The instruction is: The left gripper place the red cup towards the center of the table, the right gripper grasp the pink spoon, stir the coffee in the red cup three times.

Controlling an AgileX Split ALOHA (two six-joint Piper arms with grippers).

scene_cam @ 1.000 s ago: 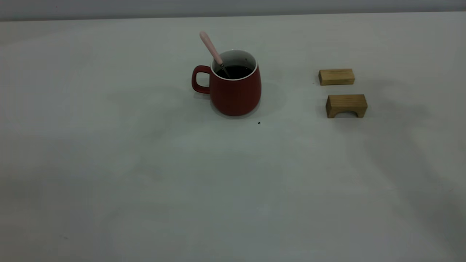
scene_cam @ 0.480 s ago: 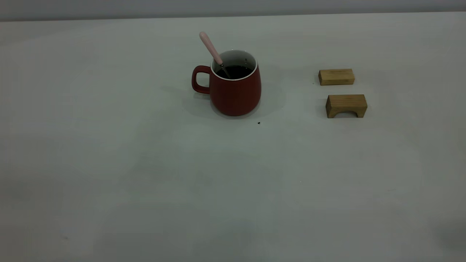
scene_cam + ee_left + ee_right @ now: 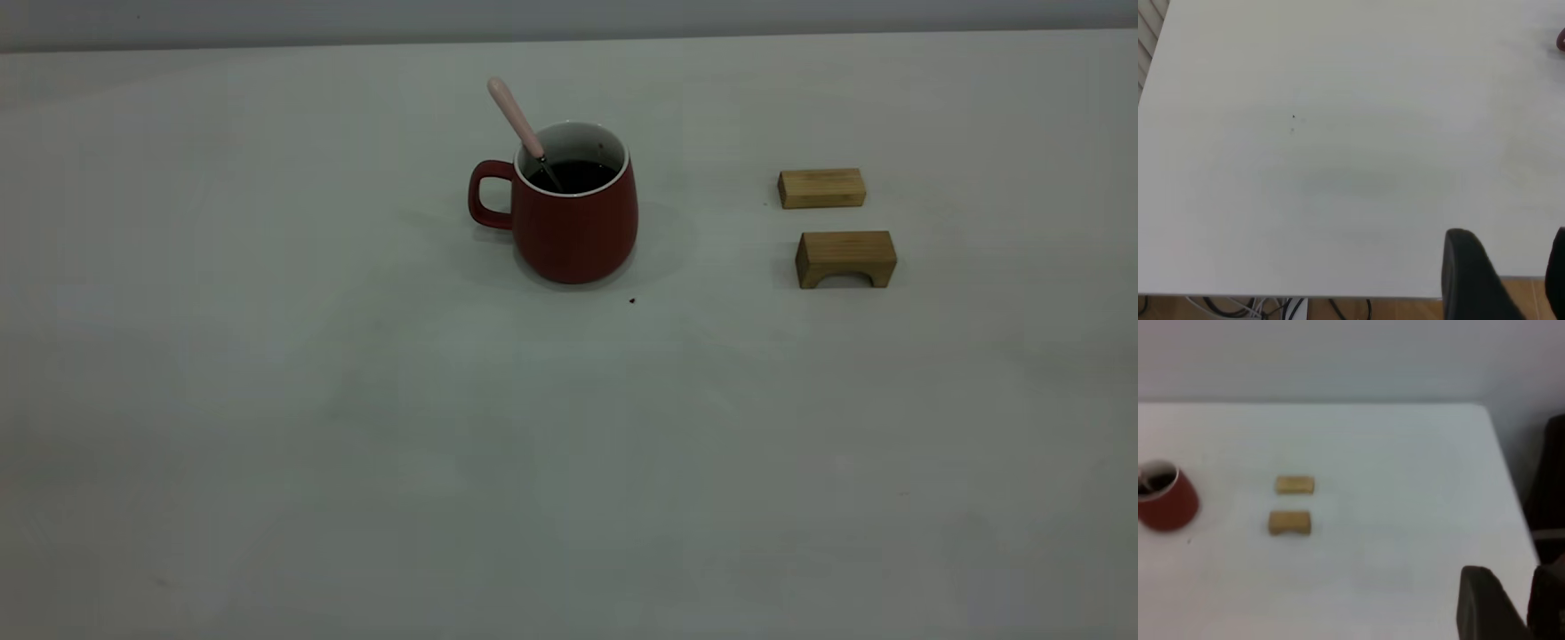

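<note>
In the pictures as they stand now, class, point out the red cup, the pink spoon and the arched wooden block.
red cup (image 3: 578, 236), exterior view, front wall.
pink spoon (image 3: 514, 116), exterior view, pink handle.
arched wooden block (image 3: 845, 251), exterior view, front face above arch.

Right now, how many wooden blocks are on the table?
2. A plain rectangular wooden block lies right of the red cup; an arched wooden block sits just in front of it, apart. Nothing appears hidden.

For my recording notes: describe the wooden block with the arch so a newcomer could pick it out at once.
On the table, look right of the red cup to two tan wooden blocks. The arched block is the nearer one; unlike the plain block behind it, its underside has a curved cut-out.
</note>
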